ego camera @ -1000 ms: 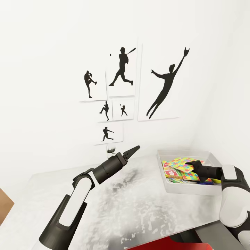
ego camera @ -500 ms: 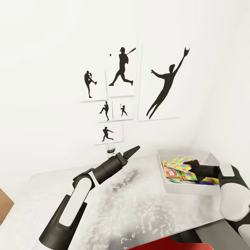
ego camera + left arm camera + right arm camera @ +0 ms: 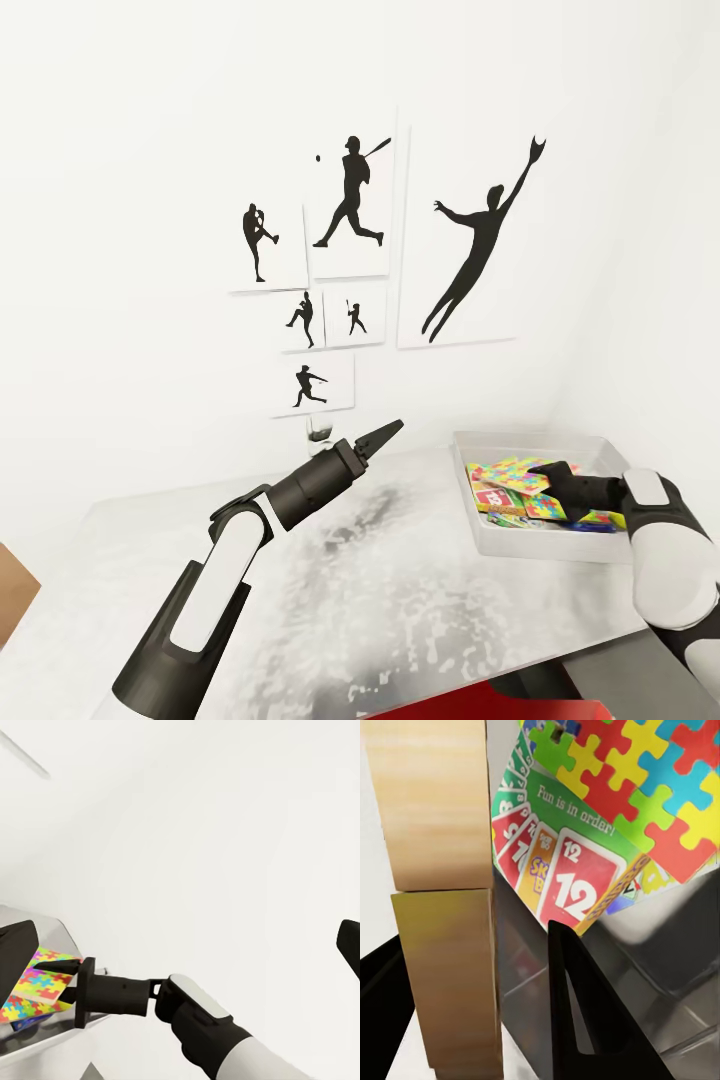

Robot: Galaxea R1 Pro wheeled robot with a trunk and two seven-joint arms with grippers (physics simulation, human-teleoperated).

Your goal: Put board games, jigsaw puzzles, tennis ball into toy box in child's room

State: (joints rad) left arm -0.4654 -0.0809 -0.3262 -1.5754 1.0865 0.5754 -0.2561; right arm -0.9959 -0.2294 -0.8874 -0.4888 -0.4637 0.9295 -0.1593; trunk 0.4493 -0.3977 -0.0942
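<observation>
The right gripper (image 3: 553,478) is over the toy box (image 3: 520,545), fingers apart, above the puzzle box (image 3: 515,472) and SKIP-BO game (image 3: 559,874) lying inside. The left gripper (image 3: 388,432) hovers over the table (image 3: 380,600), fingers wide apart.

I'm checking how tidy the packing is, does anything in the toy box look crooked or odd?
Yes. In the toy box the jigsaw puzzle lies tilted on top of the card game box rather than flat, so the pile looks jumbled. The right gripper sits over that pile. Nothing looks spilled on the table.
</observation>
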